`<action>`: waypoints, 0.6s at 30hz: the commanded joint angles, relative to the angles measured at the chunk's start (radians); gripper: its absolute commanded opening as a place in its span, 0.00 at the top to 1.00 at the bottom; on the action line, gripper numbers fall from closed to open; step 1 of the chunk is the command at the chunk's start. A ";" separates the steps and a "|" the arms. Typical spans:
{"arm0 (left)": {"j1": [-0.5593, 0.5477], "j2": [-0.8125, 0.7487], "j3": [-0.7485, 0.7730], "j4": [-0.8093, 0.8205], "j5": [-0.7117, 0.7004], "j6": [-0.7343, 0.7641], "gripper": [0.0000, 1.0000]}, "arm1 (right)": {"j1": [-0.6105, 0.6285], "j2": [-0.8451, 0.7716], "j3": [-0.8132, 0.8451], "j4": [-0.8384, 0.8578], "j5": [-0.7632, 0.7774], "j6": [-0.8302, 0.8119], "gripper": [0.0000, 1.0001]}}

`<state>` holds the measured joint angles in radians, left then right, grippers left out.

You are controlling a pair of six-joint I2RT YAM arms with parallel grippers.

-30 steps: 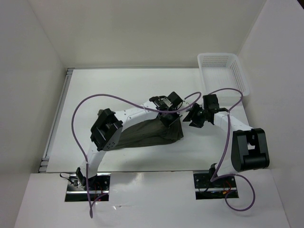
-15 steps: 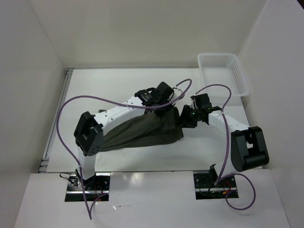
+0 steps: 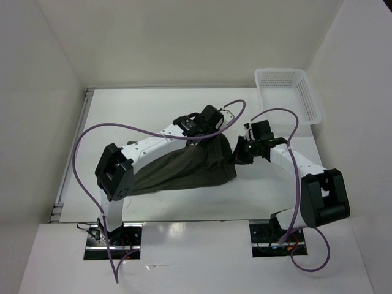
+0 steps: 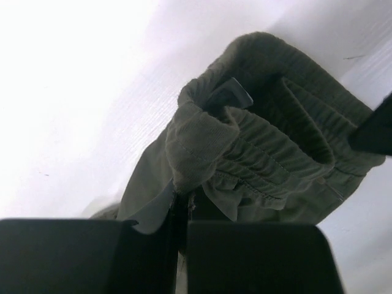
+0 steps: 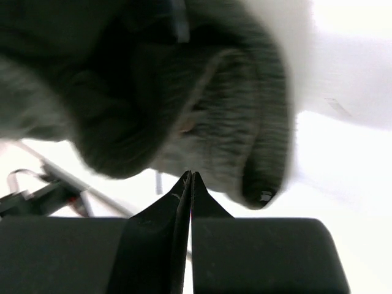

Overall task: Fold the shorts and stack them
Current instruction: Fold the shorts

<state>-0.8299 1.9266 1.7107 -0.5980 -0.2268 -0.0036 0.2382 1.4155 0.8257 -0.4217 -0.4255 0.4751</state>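
The dark olive shorts lie crumpled mid-table, their right end lifted. My left gripper hangs over that raised end, shut on the shorts. The left wrist view shows a fold of cloth pinched between its jaws, with the gathered waistband bunched just beyond. My right gripper sits at the right edge of the shorts. In the right wrist view its jaws are shut tip to tip at the lower edge of the hanging shorts, with no cloth visibly between them.
A white mesh basket stands at the back right corner. White walls close in the table on the left, back and right. Purple cables loop above both arms.
My right gripper has shut and moved slightly left against the shorts' edge. The left arm drew the held end up and left, stretching the cloth out, then held still.
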 commanded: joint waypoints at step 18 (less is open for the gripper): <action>0.009 -0.003 0.112 -0.028 0.035 0.004 0.98 | 0.026 0.350 0.176 0.369 -0.164 0.253 1.00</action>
<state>-0.8223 1.9266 1.7977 -0.6384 -0.2047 -0.0032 0.2714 1.7607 0.9424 -0.1665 -0.6052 0.6483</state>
